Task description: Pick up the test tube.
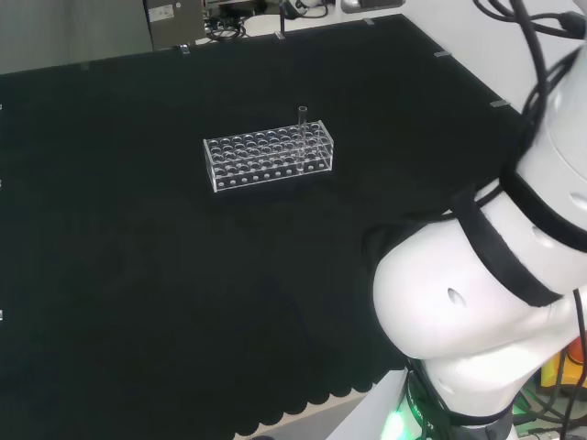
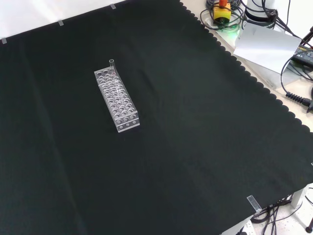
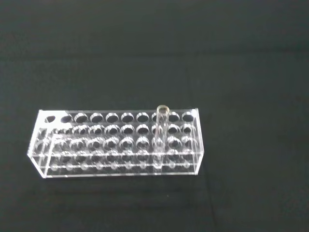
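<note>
A clear test tube [image 1: 303, 117] stands upright in a clear plastic rack [image 1: 268, 160] with several rows of holes, near the rack's far right corner in the head view. In the front view the test tube [image 2: 112, 65] rises from the rack's [image 2: 117, 100] far end. The wrist view looks at the rack [image 3: 116, 143] from some way off, with the test tube [image 3: 161, 126] upright in a hole toward one end, its open mouth above the top plate.
Black cloth covers the bench. The arm's white links [image 1: 495, 275] stand at the right of the head view. Cables, a yellow and red button box [image 2: 221, 11] and a grey sheet [image 2: 266, 46] lie beyond the cloth's scalloped edge in the front view.
</note>
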